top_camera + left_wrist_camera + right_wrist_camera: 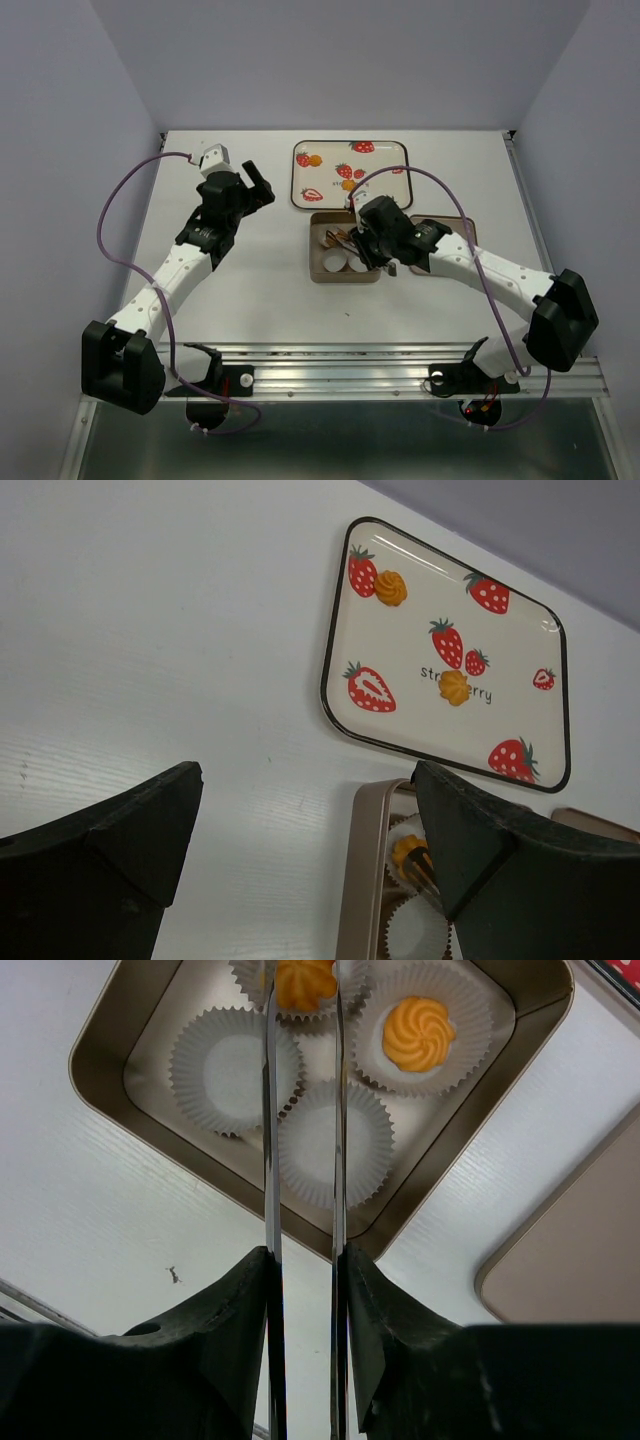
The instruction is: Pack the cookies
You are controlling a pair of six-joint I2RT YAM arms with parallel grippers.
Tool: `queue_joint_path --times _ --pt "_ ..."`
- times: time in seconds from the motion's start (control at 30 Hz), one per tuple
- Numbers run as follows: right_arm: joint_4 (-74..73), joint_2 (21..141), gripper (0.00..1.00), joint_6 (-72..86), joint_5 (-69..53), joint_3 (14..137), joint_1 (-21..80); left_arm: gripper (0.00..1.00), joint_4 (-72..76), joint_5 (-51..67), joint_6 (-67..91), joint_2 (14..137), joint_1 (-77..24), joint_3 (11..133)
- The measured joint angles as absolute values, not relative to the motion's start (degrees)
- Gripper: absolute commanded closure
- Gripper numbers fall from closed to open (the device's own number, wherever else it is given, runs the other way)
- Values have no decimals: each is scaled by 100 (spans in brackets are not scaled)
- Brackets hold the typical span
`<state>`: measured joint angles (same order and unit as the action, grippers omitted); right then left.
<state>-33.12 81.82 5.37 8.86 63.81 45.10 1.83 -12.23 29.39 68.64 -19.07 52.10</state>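
right end effector (pixel 305 1260): closed on a pair of thin metal tongs (pixel 270 1160); the two blades are held almost parallel with a narrow gap and run up to the top edge of the right wrist frame.
cookie at the tong tips (pixel 305 982): seen between the blades at the top edge, over a fluted paper cup; whether it is pinched or only resting in the cup cannot be told.
second cookie (pixel 418 1032): seated in its own white cup (pixel 470 1035), upper right of centre.
empty cups: two, one left of centre (pixel 235 1070) and one at centre (pixel 335 1140), with their rims touching.
box (pixel 100 1055): gold-brown tin with rounded corners; all four cups are held in it; it is set on the white desk (pixel 100 1220).
tan flat piece (pixel 570 1260): lower right of the frame, near the box but apart from it.
left end effector (pixel 305 775): spread wide, nothing held; it hovers over bare desk at the bottom of the left wrist frame.
tray (pixel 400 640): strawberry print, upper right of the left wrist frame, just above the box.
tray cookies: two, one (pixel 390 587) near the upper left corner touching a printed strawberry, one (pixel 454 687) at the middle, on the lettering.
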Motion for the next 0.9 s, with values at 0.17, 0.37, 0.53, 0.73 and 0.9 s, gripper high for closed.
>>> queue_joint_path --times 0.17,0.37,0.53,0.73,0.9 --pt "-3304 8243 67 543 884 6399 4510 1 183 -1223 2919 6866 -1907 5210" --pt "-3301 8368 64 543 895 6445 4510 1 183 -1223 2884 6866 -1907 5210" --pt "-3297 8462 58 543 910 6490 4510 1 183 -1223 2862 6866 -1907 5210" --pt "-3293 8468 50 578 937 6523 4510 1 183 -1221 2851 6866 -1907 5210" --pt "-3295 8466 49 587 993 6567 4510 1 183 -1210 2851 6866 -1907 5210"
